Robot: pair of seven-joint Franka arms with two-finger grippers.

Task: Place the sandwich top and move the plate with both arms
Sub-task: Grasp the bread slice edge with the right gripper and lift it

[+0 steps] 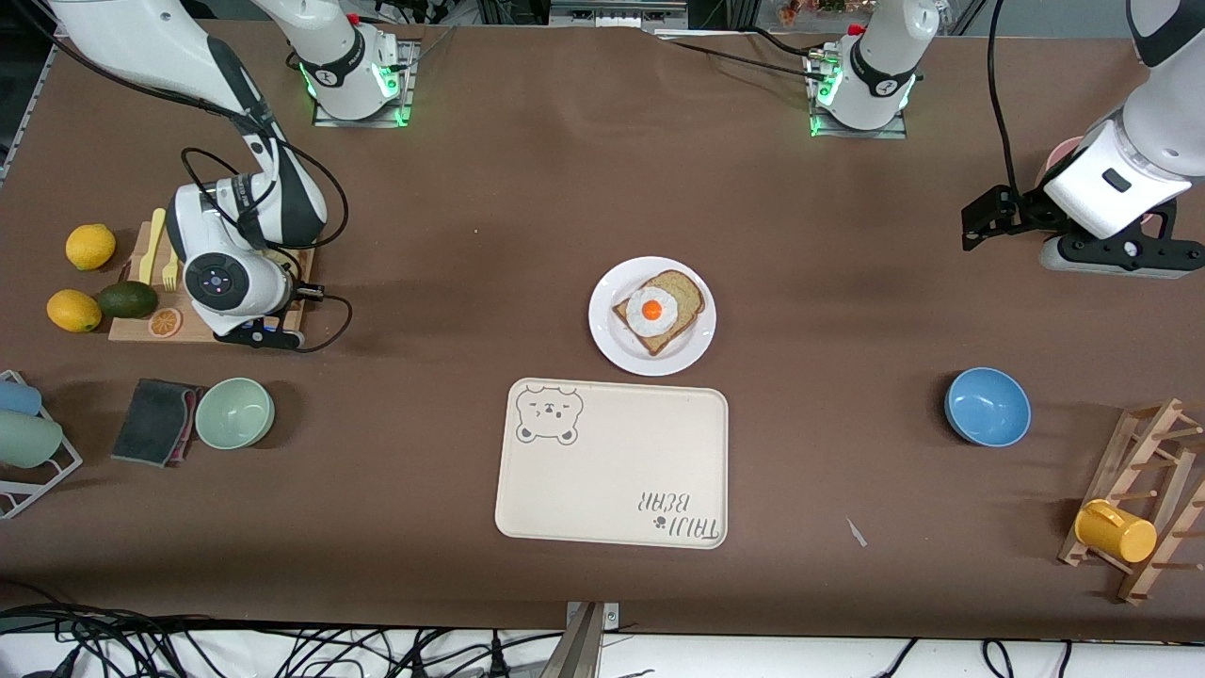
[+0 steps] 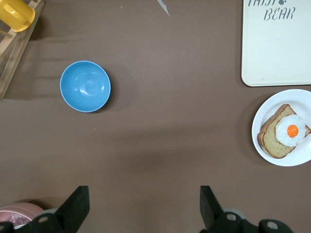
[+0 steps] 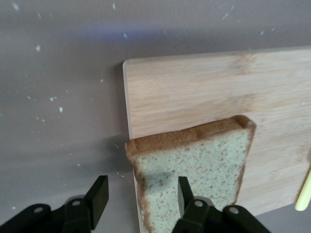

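Right wrist view has the right tool [image 3: 138, 199] half-spread astride the overhanging edge of the speckled light-brown bread slice [image 3: 194, 170] on the pale wooden cutting board [image 3: 194, 92], so a shallow pinch may slip; the left tool [image 2: 145, 206] waits, spread wide, above bare worktop.

Robotics lab bench dressed as a mock kitchen: two white arms [image 1: 235, 179] bolted by metal base plates [image 1: 362, 118] with green status lights to a brown-covered table [image 1: 471, 235], loose cables [image 1: 141, 640] trailing along the edge nearest the front camera. Kitchen props set out on it: white plate [image 1: 612, 348], bear-print tray [image 1: 612, 471], blue bowl [image 1: 987, 406], green bowl [image 1: 234, 412], wooden cutting board [image 3: 194, 92], lemons [image 1: 90, 247], wooden mug rack [image 1: 1144, 499].
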